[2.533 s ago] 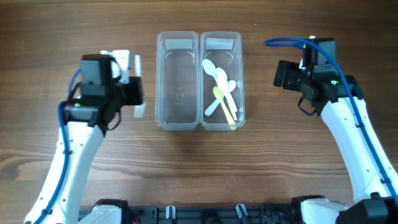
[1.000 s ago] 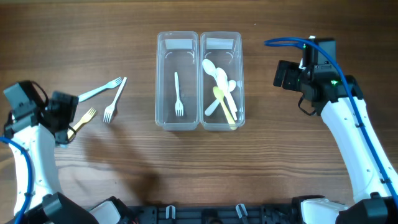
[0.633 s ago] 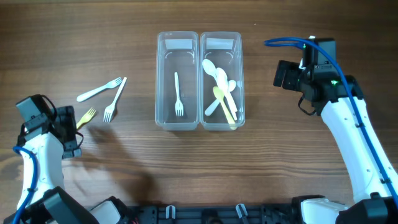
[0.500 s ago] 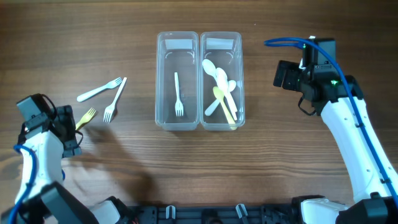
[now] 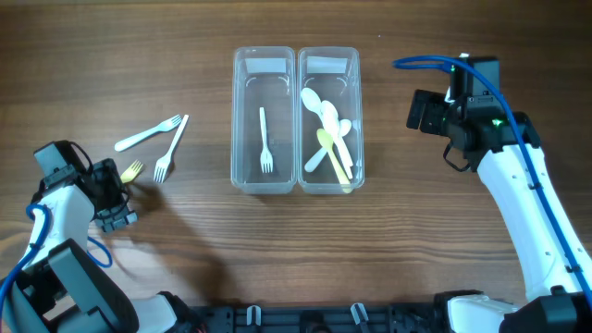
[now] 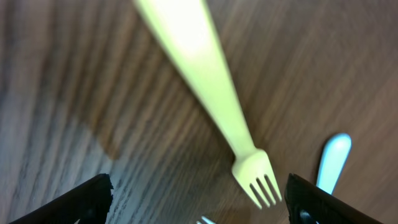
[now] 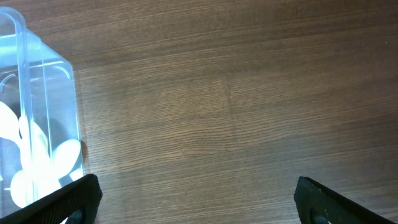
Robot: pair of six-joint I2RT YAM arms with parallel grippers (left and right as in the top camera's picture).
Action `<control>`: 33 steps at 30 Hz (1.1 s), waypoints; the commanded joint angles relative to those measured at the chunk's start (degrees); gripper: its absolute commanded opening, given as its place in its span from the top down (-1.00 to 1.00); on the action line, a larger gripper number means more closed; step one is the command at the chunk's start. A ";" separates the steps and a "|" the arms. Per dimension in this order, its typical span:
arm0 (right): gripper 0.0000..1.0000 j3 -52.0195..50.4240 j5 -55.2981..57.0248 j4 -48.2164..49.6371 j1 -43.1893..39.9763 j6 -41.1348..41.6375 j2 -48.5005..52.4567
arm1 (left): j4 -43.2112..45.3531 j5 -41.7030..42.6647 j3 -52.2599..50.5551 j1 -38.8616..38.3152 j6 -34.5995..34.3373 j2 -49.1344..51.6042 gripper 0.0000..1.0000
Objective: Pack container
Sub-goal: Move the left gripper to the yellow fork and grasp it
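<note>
**Operator:** Where do the containers sit?

**Spotter:** You have two clear tubs side by side mid-table, their long walls touching. The left tub (image 5: 235, 120) holds one packed white fork (image 5: 265, 141), lying lengthwise with its tines toward the robot's side. The right tub (image 5: 359, 111) holds a heap of white spoons (image 5: 324, 109) with a yellow-green spoon (image 5: 335, 157) among them.

**Operator:** What's loose?

**Spotter:** Three forks lie on the wooden table (image 5: 305, 250), well to the left of the tubs. The tines of the pale blue fork (image 5: 148, 135) come close to the handle end of the loose white fork (image 5: 170, 150). The yellow fork (image 6: 214, 106) lies nearest your left arm.

**Operator:** Does the left gripper have it?

**Spotter:** No. Your left gripper (image 6: 199, 205) is released. Its fingertips (image 6: 93, 196) are spread wide, and the fork lies flat on the wood in the gap ahead of them. From overhead the handle disappears under the gripper. The close end is blurred in the wrist view, so I can't tell whether anything touches it.

**Operator:** And the right side?

**Spotter:** Your right gripper (image 5: 418, 111) hangs to the right of the spoon tub and apart from it. Its jaws are spread and hold nothing.
</note>
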 commanded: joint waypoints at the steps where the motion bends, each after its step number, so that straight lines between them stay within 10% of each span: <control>1: -1.00 0.76 1.01 0.15 -0.13 -0.72 0.37 | 0.00 -2.19 -0.20 0.20 -9.46 1.29 -0.82; 12: -0.99 0.76 1.01 0.15 -0.13 -0.74 0.37 | 8.17 -3.34 -0.20 0.20 -9.14 12.04 -0.87; 28: -0.99 0.76 1.01 0.15 -0.13 -0.72 0.37 | 1.11 0.20 -0.20 0.22 -8.68 16.26 0.92; 33: -0.99 0.76 1.01 0.15 -0.13 -0.72 0.37 | 0.96 6.99 -0.20 0.35 -8.66 15.98 0.92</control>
